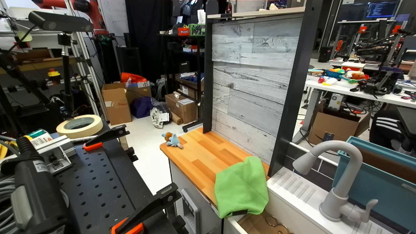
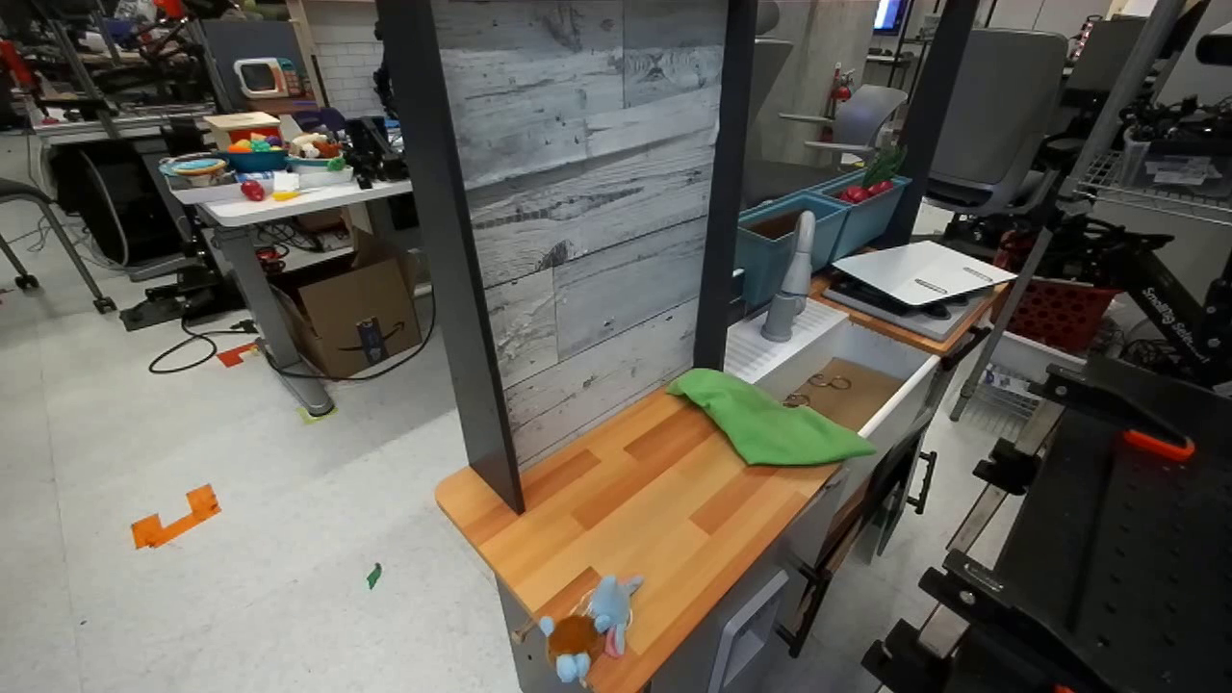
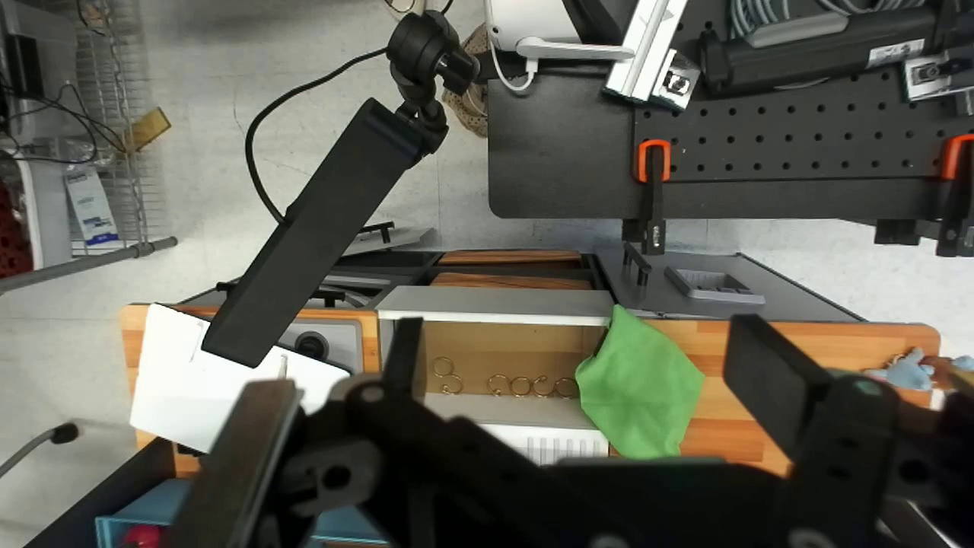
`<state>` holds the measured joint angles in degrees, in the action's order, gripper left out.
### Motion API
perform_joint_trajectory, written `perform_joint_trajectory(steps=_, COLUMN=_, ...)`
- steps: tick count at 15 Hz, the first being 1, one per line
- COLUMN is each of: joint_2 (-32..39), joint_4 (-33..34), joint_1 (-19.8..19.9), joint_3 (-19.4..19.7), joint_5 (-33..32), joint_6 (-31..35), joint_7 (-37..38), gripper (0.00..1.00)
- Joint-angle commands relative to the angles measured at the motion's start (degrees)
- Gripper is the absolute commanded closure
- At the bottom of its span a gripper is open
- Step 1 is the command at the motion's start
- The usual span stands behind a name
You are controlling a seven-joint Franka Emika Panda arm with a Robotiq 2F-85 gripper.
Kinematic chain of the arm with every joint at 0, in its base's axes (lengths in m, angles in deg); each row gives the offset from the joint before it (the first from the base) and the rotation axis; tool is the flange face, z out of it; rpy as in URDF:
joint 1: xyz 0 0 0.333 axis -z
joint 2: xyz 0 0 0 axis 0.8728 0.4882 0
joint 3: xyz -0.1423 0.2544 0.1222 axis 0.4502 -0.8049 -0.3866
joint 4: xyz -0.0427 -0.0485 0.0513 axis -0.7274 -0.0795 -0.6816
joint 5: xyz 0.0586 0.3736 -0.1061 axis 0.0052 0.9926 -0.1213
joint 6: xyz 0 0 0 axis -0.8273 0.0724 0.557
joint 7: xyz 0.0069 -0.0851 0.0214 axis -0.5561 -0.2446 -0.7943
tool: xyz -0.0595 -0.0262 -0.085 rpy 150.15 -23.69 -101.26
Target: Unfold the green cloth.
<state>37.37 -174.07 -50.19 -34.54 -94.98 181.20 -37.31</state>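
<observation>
The green cloth point(image 1: 242, 187) lies folded at the sink end of the wooden countertop point(image 1: 204, 152). One edge hangs over the sink side, and a corner reaches the counter's front edge. It also lies flat in an exterior view point(image 2: 770, 428) and shows in the wrist view point(image 3: 643, 388). My gripper point(image 3: 576, 335) is wide open in the wrist view, high above the counter, with nothing between its fingers. The cloth appears between the fingers, nearer the right one, well below them. The gripper is not visible in either exterior view.
A sink point(image 2: 895, 414) with metal rings inside adjoins the cloth, with a grey faucet point(image 1: 341, 175) behind it. A wood-look panel point(image 1: 250, 84) stands along the counter's back. Small plush toys point(image 2: 597, 621) lie at the far end. A black perforated table point(image 1: 97, 182) stands opposite.
</observation>
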Motion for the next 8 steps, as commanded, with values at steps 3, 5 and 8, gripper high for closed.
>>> perform_joint_trajectory(steps=3, joint_2=0.1, joint_4=-0.7, joint_1=-0.5, joint_3=0.1, joint_5=1.3, joint_6=1.2, joint_7=2.9, gripper=0.00)
perform_joint_trajectory(steps=5, joint_2=2.6, joint_4=-0.5, joint_1=-1.2, joint_3=0.4, joint_5=3.9, joint_6=2.7, joint_7=4.6, gripper=0.00)
perform_joint_trajectory(steps=8, joint_2=9.5, joint_4=1.8, joint_1=-2.7, joint_3=0.3, joint_5=12.4, joint_6=3.9, joint_7=8.2, gripper=0.00)
